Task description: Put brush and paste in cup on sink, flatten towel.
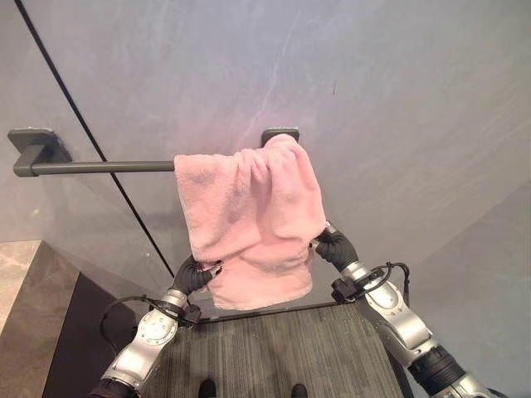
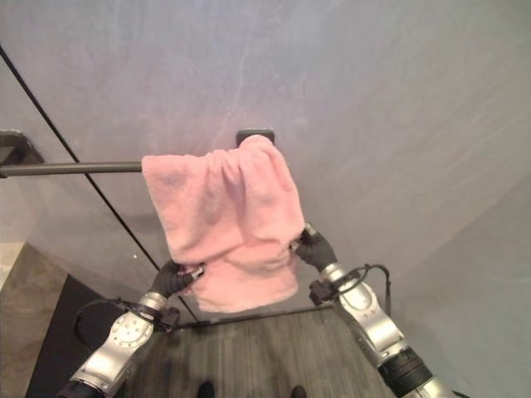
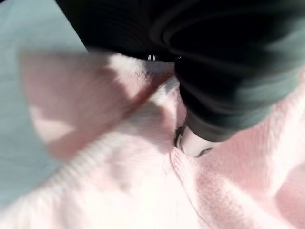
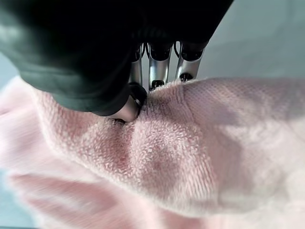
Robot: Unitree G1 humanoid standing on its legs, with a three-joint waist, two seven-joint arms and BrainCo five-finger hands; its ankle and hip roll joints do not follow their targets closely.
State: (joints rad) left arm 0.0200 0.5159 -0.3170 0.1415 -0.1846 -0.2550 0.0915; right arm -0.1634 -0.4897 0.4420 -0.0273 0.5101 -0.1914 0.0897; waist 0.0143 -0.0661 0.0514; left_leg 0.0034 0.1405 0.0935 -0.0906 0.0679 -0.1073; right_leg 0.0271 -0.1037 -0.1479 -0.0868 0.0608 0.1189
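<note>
A pink towel [image 1: 249, 215] hangs bunched over the right end of a dark towel bar [image 1: 99, 167] on the grey wall. My left hand [image 1: 195, 274] grips the towel's lower left edge, thumb pressed into the cloth [image 3: 193, 143]. At the lower right edge my right hand [image 1: 334, 247] pinches the towel, its thumb and fingers [image 4: 157, 71] closed on the fold. The towel [image 2: 224, 211] sits crumpled toward the bar's right bracket [image 1: 280, 133], leaving the left part of the bar bare.
The bar's left bracket [image 1: 33, 145] is fixed to the wall. A dark seam [image 1: 91, 133] runs diagonally down the wall. A stone counter edge [image 1: 25, 290] shows at the lower left, with dark ribbed flooring [image 1: 274, 356] below the towel.
</note>
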